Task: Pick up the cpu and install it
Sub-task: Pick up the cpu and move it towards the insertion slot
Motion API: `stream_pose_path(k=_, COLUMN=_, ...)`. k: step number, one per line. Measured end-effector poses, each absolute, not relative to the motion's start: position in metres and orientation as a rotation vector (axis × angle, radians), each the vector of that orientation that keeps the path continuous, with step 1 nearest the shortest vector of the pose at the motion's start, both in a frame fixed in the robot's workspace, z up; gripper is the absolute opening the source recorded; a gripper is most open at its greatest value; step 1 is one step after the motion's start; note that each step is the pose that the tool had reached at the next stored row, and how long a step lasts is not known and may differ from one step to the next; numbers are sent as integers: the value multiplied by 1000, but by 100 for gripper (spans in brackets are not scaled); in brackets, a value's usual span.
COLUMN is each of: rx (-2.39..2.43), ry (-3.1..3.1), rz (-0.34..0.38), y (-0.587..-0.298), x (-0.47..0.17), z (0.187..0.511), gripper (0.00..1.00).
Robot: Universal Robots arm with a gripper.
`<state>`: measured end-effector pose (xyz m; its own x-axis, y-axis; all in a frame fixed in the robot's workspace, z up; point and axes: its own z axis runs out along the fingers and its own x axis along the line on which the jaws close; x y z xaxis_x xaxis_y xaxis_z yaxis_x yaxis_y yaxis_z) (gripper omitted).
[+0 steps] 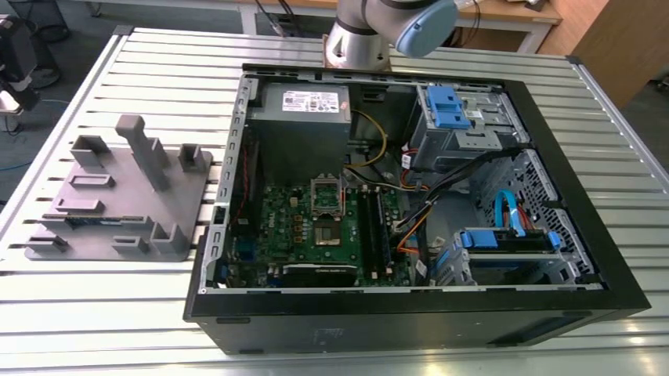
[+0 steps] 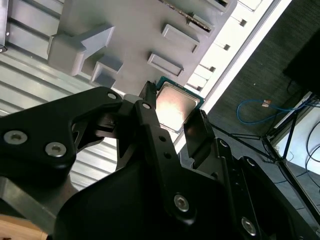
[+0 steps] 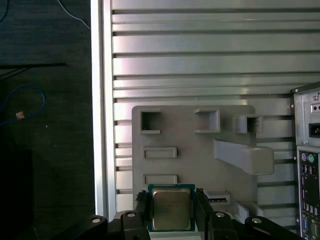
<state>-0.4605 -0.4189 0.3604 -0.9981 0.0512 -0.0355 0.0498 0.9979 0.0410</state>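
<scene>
Cpu (image 3: 171,208) sits between the two black fingers (image 3: 141,209) of the gripper (image 3: 171,206) in the first wrist view. You see its silvery top facing the camera. Each finger presses on one green edge, so the chip is held. Beyond the fingertips lies the gray fixture (image 3: 190,150) on the slatted table (image 3: 200,60), apart from the chip.

In the second wrist view you find the cpu (image 2: 176,106) clamped between both fingers (image 2: 150,117), with the fixture (image 2: 135,30) past their tips.

In the exterior view you see the open computer case (image 1: 418,321) with its motherboard (image 1: 303,219) and socket (image 1: 330,233). The fixture (image 1: 115,204) is just beside the case, on the exterior view's left.
</scene>
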Motion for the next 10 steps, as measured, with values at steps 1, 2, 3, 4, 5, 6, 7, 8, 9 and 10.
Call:
stream_pose_path(k=1, rx=78, ry=3104, rz=62, y=-419, x=-460, z=362, gripper=47)
stream_pose_path(k=2, rx=78, ry=3104, rz=62, y=-419, x=-460, z=363, gripper=47)
stream_pose_path(k=3, rx=78, ry=3104, rz=62, y=-419, x=-460, z=365, gripper=47)
stream_pose_path(k=4, rx=78, ry=3104, rz=62, y=-419, x=-460, z=366, gripper=47)
stream_pose_path(k=5, rx=78, ry=3104, rz=62, y=-419, x=-460, z=367, gripper=47)
stream_pose_path(k=6, rx=78, ry=3104, rz=62, y=-419, x=-460, z=368, gripper=47)
stream_pose_path(k=7, rx=78, ry=3104, rz=62, y=-419, x=-460, z=370, gripper=47)
stream_pose_path(k=8, rx=79, ry=3104, rz=62, y=-419, x=-460, z=371, gripper=47)
stream_pose_path(k=9, rx=78, ry=3103, rz=62, y=-419, x=-461, z=371, gripper=47)
stream_pose_path(k=10, rx=78, ry=3103, rz=62, y=-419, x=-460, z=372, gripper=47)
